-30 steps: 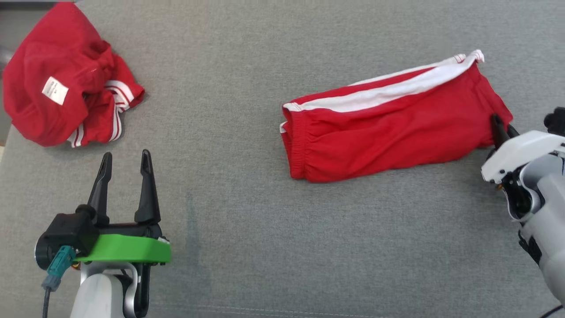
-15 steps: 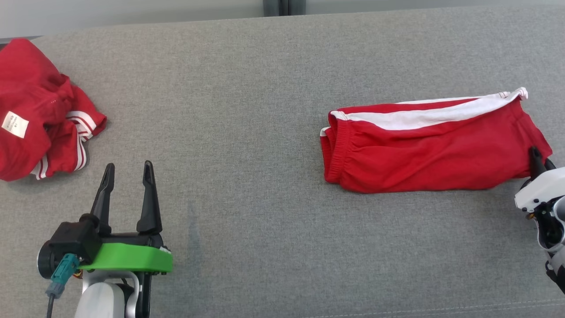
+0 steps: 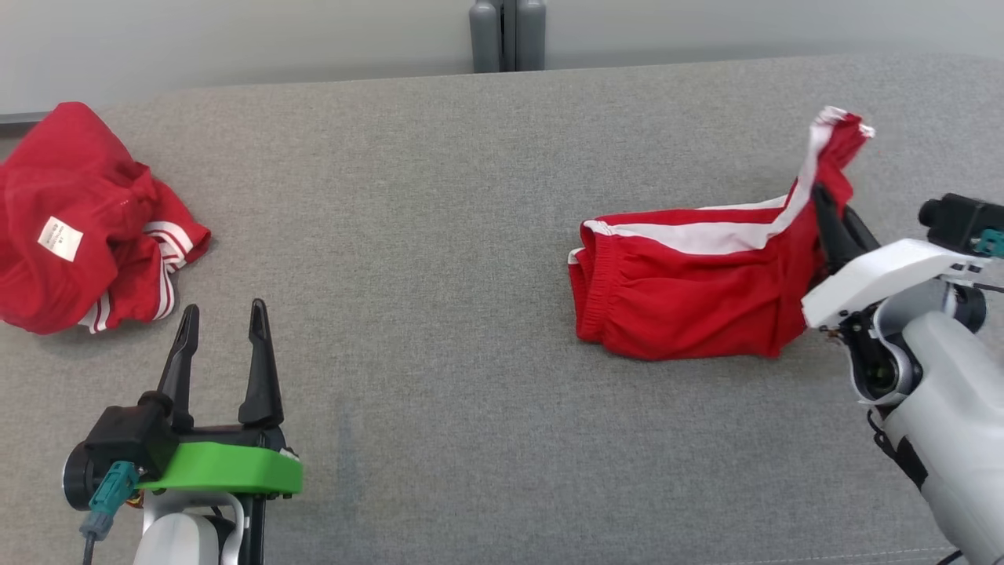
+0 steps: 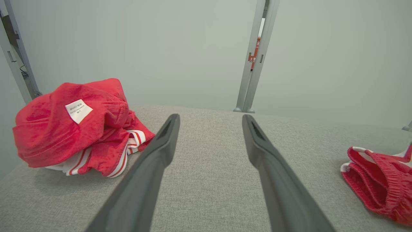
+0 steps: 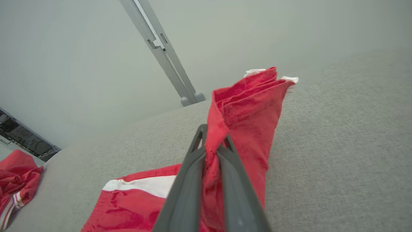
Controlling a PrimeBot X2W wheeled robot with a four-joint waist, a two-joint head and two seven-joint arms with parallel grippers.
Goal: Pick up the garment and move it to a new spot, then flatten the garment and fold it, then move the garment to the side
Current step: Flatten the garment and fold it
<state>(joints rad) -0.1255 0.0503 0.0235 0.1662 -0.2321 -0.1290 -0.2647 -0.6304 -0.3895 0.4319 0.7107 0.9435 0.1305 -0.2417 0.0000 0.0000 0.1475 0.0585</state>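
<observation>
Red shorts with a white side stripe lie on the grey surface at the right, waistband to the left. My right gripper is shut on their right hem end, which stands lifted above the rest. In the right wrist view the red cloth is pinched between the two dark fingers of that gripper and rises past the tips. My left gripper is open at the lower left, holding nothing; its own view shows its spread gripper over bare fabric, and the shorts' waistband at the right edge.
A second crumpled red garment with a white label sits at the far left, also seen as a heap in the left wrist view. A grey post stands behind the far edge of the grey cushion.
The head camera has tilted up, showing the wall and post. My right gripper has lifted the shorts' right end off the surface and moved it leftward. The left gripper stayed put.
</observation>
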